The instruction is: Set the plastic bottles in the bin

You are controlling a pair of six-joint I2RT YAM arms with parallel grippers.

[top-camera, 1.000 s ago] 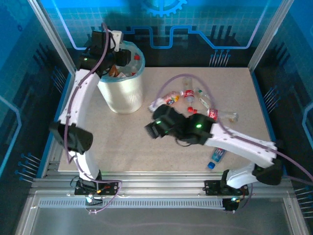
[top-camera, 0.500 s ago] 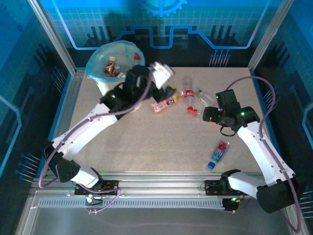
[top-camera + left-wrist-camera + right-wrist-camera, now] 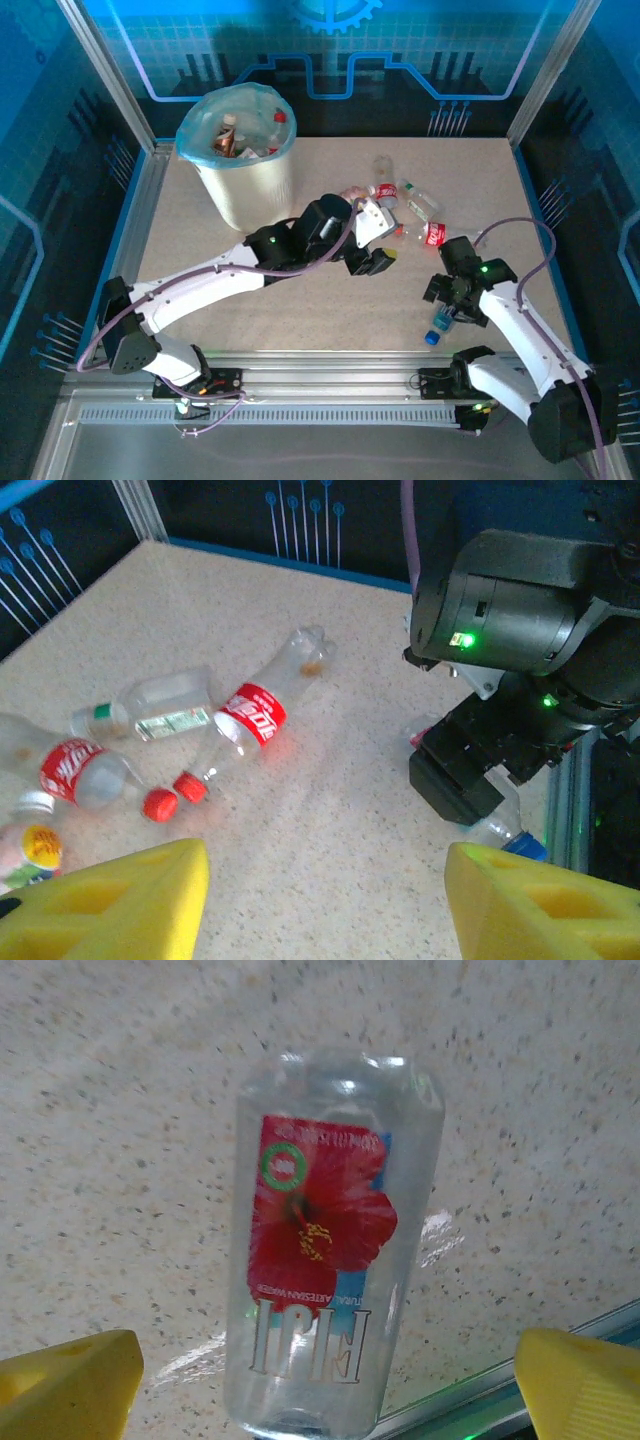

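A clear plastic bottle (image 3: 320,1240) with a red flower label and a blue cap (image 3: 431,337) lies by the table's near right edge. My right gripper (image 3: 325,1390) hangs open right over it (image 3: 447,295), one yellow fingertip to each side and neither touching. My left gripper (image 3: 320,920) is open and empty above bare table in the middle (image 3: 378,258). Beyond it lies a cluster of bottles: a red-labelled one (image 3: 250,715), a white-labelled one (image 3: 150,710) and another red-labelled one (image 3: 75,770). The white ribbed bin (image 3: 245,195) with its blue liner stands at the back left and holds several bottles.
The metal frame rail (image 3: 560,1360) runs just beside the flower-label bottle at the table's near edge. My left arm (image 3: 240,275) stretches diagonally across the table. The right gripper's black body (image 3: 500,740) stands close to the right of my left fingers. Blue walls enclose the table.
My left arm has swung from above the bin down to the middle of the table. My right arm has pulled back from the middle to the near right bottle. Both grippers have opened wider.
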